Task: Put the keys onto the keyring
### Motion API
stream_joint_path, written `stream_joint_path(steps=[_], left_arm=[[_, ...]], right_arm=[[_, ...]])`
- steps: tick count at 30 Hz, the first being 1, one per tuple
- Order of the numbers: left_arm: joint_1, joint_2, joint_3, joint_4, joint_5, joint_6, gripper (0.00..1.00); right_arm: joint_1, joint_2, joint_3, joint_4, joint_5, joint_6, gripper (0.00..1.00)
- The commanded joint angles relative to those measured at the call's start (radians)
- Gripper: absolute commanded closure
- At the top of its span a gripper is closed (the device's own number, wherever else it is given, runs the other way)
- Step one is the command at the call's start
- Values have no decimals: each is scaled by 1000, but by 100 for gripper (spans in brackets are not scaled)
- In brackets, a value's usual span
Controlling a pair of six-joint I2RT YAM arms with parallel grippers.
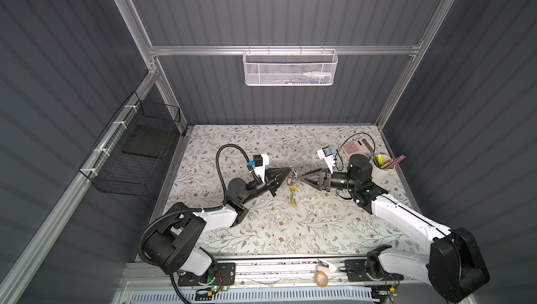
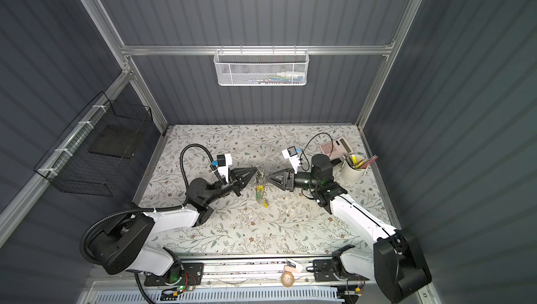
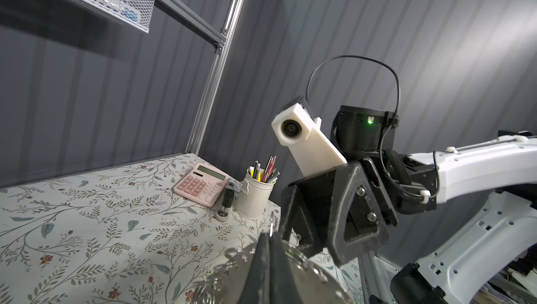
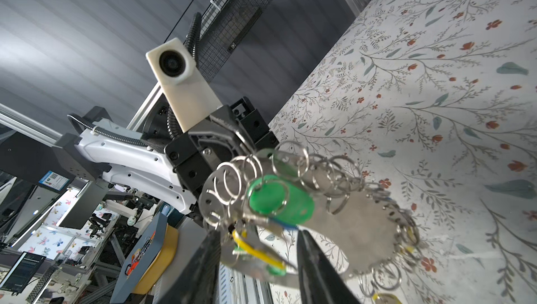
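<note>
The keyring (image 4: pixel 363 224) is a grey metal disc whose rim is strung with several silver rings, keys and yellow tags. My left gripper (image 3: pixel 269 240) is shut on its rim and holds it above the table, so in both top views the bunch (image 1: pixel 293 184) (image 2: pixel 259 186) hangs under that gripper (image 1: pixel 290 168) (image 2: pixel 256 168). The keys with the bright green tag (image 4: pixel 280 200) hang against the disc's face among its rings; which ring carries them is unclear. My right gripper (image 4: pixel 257 238) (image 1: pixel 302 177) is open just beside the bunch, its fingers either side of a dangling yellow-tagged key without gripping it.
A pink calculator (image 1: pixel 356 145) and a cream cup of pens (image 1: pixel 380 168) stand at the back right, close behind my right arm. A white mesh basket (image 1: pixel 290 68) hangs on the back wall and a black wire basket (image 1: pixel 136 154) on the left wall. A tape roll (image 1: pixel 321 278) lies on the front rail.
</note>
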Motion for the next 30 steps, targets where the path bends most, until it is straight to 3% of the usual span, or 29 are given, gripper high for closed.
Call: stream_joint_path(steps=[1,9,13,18,22,26,30], left_arm=[[14,20,54,142,68,-98,100],[15,44,95,142,84,-122,100],[14,51,102,141,80,-126,100],[15,64,113,120,83,-130,100],[15,61,109,104,82,-122,100],[15,65,108,109,84,-128,100],[15,62,108,105,84,-126,100]], right_arm=[[17,16,-8,136,6,37,54],[45,98,37,152,49,2,54],[45,115,41,167,50,6,60],[45,115,36,179,55,9,65],[44,110,25,201,62,14,64],[45,93,23,147,103,-22,64],[40,55,12,103,165,-51,70]])
